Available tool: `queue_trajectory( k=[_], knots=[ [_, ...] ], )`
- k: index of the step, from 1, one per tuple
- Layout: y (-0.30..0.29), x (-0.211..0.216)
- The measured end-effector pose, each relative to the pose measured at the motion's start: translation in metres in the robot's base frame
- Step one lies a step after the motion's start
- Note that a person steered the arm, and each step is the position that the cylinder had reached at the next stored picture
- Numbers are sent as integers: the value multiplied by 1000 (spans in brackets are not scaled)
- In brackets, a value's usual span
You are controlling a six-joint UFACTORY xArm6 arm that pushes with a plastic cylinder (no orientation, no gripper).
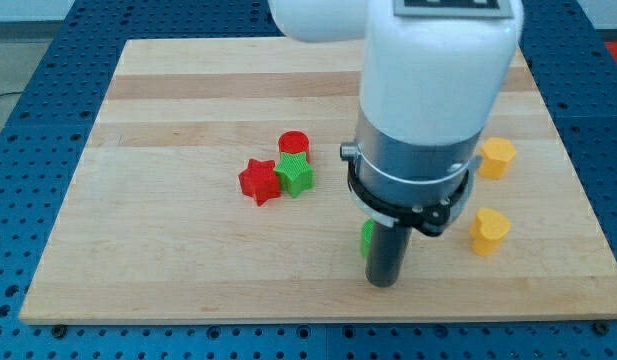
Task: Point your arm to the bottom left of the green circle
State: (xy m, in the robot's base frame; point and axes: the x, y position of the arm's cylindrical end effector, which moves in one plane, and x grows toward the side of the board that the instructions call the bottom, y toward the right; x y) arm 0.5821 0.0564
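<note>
Tool: my tip [384,283] is a bare rod end with no jaws to open or close, holding nothing; it stands on the worktop [168,270] near the near edge, right of centre.
Tip vs blocks: a green sliver [367,239] shows just left of the rod, touching or nearly touching it; the rest is hidden behind the rod and arm housing.
Task thing: that sliver is probably the green circle, but its shape cannot be made out, so this is a judgement.
Other blocks: red star [258,182], green star [295,176] and red cylinder [293,146] cluster left of centre, touching one another; 2 yellow blocks sit at the right, 1 far [497,157] and 1 nearer [488,230].
Step in hand: closing on the target spot; the tip appears to be at the near right of the green piece, not its near left.
Next move: carry the tip round the near side to the left without nudging the green piece, then stop just beside its near-left corner.
Risk: a direct leftward sweep would likely shove the block.
</note>
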Motion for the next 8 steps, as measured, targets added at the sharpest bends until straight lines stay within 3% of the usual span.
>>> queue_trajectory(
  k=[3, 8],
  knots=[
    [-32, -11],
    [-38, -12]
  ],
)
